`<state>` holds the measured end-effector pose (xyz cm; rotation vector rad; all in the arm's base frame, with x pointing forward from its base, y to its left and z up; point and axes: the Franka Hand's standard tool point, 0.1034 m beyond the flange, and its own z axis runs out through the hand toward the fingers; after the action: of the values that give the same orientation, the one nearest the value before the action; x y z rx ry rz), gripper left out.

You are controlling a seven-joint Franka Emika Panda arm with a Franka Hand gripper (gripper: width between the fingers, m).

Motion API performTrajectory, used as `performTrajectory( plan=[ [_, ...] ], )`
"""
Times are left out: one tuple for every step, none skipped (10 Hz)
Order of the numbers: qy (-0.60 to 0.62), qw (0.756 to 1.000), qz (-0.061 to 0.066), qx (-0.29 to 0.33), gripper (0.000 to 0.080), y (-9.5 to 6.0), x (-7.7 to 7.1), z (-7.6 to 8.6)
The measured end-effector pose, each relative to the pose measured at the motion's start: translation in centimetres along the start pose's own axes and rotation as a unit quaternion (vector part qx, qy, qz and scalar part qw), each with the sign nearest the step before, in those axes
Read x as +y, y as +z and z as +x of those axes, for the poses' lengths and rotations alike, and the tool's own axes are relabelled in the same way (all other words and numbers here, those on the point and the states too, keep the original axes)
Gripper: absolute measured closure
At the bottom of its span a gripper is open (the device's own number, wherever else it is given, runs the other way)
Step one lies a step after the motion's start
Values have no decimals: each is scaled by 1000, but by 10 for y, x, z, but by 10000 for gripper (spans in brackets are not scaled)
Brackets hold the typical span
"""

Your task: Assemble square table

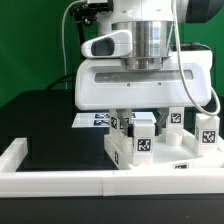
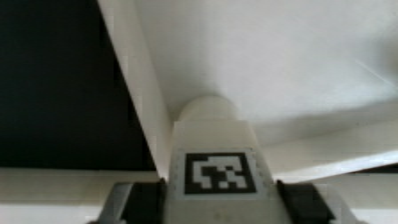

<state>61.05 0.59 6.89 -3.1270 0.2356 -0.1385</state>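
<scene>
The gripper (image 1: 143,122) hangs low over the table top (image 1: 185,165), a large white square slab that lies flat on the black table (image 1: 60,130), pushed against the white border rail (image 1: 60,180) at the front, toward the exterior view's right. Between the two fingers stands one white block leg (image 1: 143,135), upright, with a black-and-white tag on its face. In the wrist view the same leg (image 2: 217,150) fills the middle of the picture, its tag facing the camera, and a dark finger (image 2: 134,200) sits close on each side of it. The fingers look to be touching the leg's sides, so the gripper appears closed around it, though the blur leaves the contact itself unclear. The leg stands on or just above the slab; which of the two cannot be told.

Three more legs are on the slab: one (image 1: 124,124) just to the exterior view's left of the held one, one (image 1: 176,119) behind to the right, and one (image 1: 208,132) at the far right. The marker board (image 1: 93,120) lies flat on the table behind the gripper, partly hidden by it.
</scene>
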Motion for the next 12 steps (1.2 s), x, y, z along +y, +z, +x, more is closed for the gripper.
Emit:
performTrajectory(
  plan=[
    [70,998,1,5,509,1,0,0],
    [127,992,5,7,509,1,1,1],
    [177,984,6,9,509,1,-1,1],
    [240,971,10,12,509,0,-2,1],
    [290,957,12,14,509,1,-3,2],
    [347,938,15,12,508,1,-5,1],
    [386,922,14,9,508,1,-7,1],
    [420,907,15,9,508,2,-6,2],
    [448,894,17,8,508,2,-6,3],
    [477,879,19,7,508,1,-6,3],
    [498,867,20,7,508,1,-7,3],
    [509,860,22,5,508,1,-8,3]
  ],
)
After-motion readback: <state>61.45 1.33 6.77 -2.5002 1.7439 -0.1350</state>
